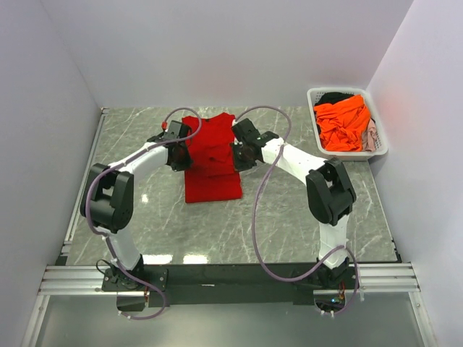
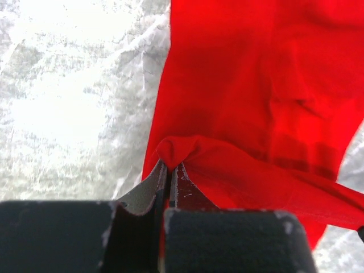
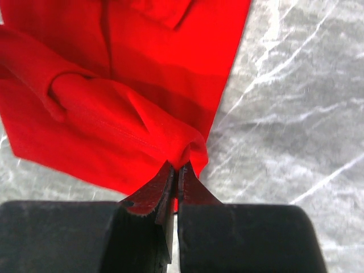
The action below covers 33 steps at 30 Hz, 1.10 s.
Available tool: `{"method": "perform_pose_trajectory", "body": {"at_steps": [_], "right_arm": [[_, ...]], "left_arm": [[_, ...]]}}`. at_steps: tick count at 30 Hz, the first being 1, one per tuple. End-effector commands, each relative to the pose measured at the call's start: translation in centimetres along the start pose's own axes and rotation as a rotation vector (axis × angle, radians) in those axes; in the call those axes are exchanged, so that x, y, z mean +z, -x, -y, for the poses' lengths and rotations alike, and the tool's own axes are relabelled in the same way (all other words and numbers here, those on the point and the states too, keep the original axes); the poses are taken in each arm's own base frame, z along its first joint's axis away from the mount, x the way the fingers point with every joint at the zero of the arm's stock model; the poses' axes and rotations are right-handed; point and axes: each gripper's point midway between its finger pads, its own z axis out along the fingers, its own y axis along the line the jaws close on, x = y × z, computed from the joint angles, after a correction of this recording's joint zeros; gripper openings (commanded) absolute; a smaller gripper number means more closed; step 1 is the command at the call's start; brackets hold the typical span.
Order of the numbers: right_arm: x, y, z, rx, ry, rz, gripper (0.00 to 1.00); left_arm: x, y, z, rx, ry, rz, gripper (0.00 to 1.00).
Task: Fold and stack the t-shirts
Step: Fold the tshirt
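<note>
A bright red t-shirt lies as a long strip in the middle of the marble table. My left gripper is shut on a bunched fold at the shirt's left edge; the jaws are pressed together with red cloth between their tips. At the shirt's right edge my right gripper is shut on a pinched fold, its jaws also closed on cloth. The held fold hangs a little above the shirt's lower layer. An orange t-shirt lies in the basket, with dark and pale ones under it.
The white slotted basket stands at the back right corner, against the right wall. White walls close in the table on the left, back and right. Cables loop from both arms over the table's near half.
</note>
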Motion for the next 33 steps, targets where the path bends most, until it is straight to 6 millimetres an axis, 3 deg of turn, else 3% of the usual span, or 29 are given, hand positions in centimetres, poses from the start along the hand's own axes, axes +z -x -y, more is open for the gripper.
{"method": "perform_pose_trajectory", "body": {"at_steps": [1,8,11,12,14,17,21,24,26,27,28,30,31,32,33], "right_arm": [[1.0,1.6,1.2,-0.005,-0.028,0.058,0.0],[3.3,1.6,2.0,-0.006,-0.054,0.046,0.0],[4.0,1.4,2.5,-0.003,-0.071,0.041,0.07],[3.9,1.7,2.5,-0.006,-0.071,0.044,0.1],[3.8,1.8,2.5,-0.013,-0.072,0.041,0.18],[2.2,2.9,2.1,-0.024,-0.072,0.07,0.28],[-0.5,4.6,1.1,-0.025,-0.048,0.137,0.39],[-2.3,4.9,0.0,-0.023,-0.022,0.179,0.41],[-3.4,5.1,-1.0,-0.027,0.014,0.215,0.41],[-3.1,4.2,-1.1,-0.029,0.021,0.2,0.39],[-3.3,3.9,-1.6,-0.036,0.042,0.203,0.36],[-2.8,2.7,-2.8,-0.05,0.087,0.185,0.28],[-2.5,2.2,-3.4,-0.052,0.107,0.172,0.19],[-2.1,1.8,-3.9,-0.057,0.116,0.164,0.15],[-1.7,1.4,-4.2,-0.056,0.128,0.157,0.12]], "left_arm": [[1.0,1.5,-0.6,-0.032,0.027,0.074,0.01],[2.7,0.9,-1.3,-0.05,0.055,0.081,0.01],[3.5,0.4,-1.5,-0.057,0.062,0.068,0.1],[3.6,0.3,-1.5,-0.059,0.063,0.067,0.2],[3.4,0.5,-1.7,-0.066,0.07,0.075,0.29],[1.9,1.4,-1.5,-0.074,0.061,0.102,0.45],[-1.8,2.9,-1.1,-0.102,0.029,0.165,0.55],[-4.4,2.6,-0.9,-0.127,0.01,0.197,0.67],[-5.4,1.1,-0.5,-0.131,-0.001,0.192,0.74],[-6.5,1.2,0.0,-0.14,-0.031,0.213,0.74],[-6.5,-0.1,-0.1,-0.137,-0.039,0.199,0.74],[-7.4,-1.2,1.8,-0.147,-0.118,0.208,0.7],[-6.9,-2.8,2.0,-0.134,-0.143,0.173,0.66],[-6.8,-3.9,3.0,-0.116,-0.174,0.162,0.54],[-6.5,-4.6,3.4,-0.106,-0.182,0.154,0.48]]}}
